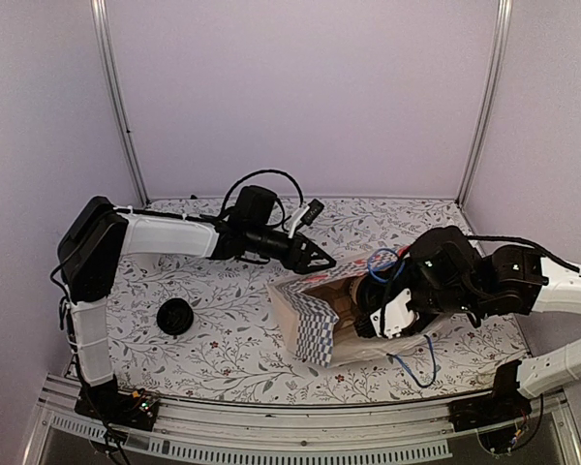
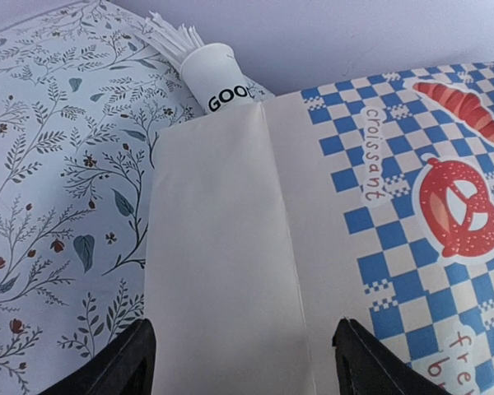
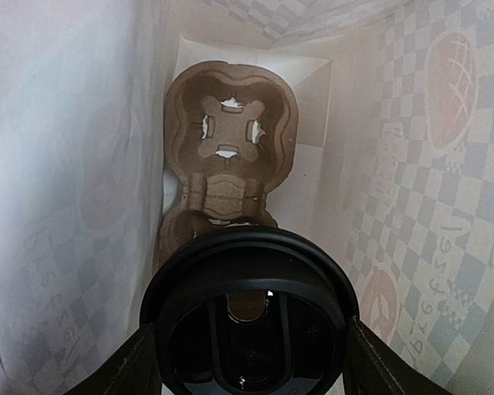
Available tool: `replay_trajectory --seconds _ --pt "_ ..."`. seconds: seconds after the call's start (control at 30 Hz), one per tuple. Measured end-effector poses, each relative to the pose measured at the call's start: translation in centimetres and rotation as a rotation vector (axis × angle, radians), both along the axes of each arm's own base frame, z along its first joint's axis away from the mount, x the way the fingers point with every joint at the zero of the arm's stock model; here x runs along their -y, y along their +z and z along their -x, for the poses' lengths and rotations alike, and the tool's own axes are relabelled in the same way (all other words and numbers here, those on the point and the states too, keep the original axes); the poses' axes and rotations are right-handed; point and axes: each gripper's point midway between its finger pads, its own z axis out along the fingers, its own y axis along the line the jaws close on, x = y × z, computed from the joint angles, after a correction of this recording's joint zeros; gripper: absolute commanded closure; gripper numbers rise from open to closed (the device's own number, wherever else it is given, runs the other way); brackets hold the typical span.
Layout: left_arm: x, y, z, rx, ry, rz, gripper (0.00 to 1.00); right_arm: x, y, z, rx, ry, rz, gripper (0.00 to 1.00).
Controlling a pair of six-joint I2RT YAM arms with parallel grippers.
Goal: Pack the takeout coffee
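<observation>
In the right wrist view, the round black lid of the takeout coffee (image 3: 249,309) sits between my right gripper's fingers (image 3: 133,368); the cup body is hidden under it. My right gripper (image 3: 251,362) is shut on it inside the checkered paper bag (image 3: 412,206), above a brown cardboard cup carrier (image 3: 230,132) at the bag's bottom. In the top view the right gripper (image 1: 373,312) reaches into the bag's (image 1: 315,334) open mouth. My left gripper (image 1: 320,260) is open beside the bag's far left corner, its fingers (image 2: 119,368) spread before the bag's white side panel (image 2: 222,247).
A white cup with black lettering and white sticks (image 2: 218,78) lies behind the bag. A round black lid-topped thing (image 1: 175,317) stands on the floral tablecloth (image 1: 223,339) at the left. The bag's blue cord handles loop near its right side.
</observation>
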Motion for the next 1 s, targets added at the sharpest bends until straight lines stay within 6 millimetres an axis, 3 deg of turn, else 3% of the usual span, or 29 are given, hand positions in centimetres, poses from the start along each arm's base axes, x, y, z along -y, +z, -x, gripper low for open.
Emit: replay_trajectory --seconds 0.33,1.0 --pt "0.1 -0.4 0.1 -0.009 -0.011 0.002 0.23 0.3 -1.9 -1.6 -0.048 -0.06 0.03 0.63" --pt "-0.1 -0.9 -0.1 -0.02 -0.016 0.004 0.23 -0.1 -3.4 -3.5 -0.091 -0.1 0.029 0.63"
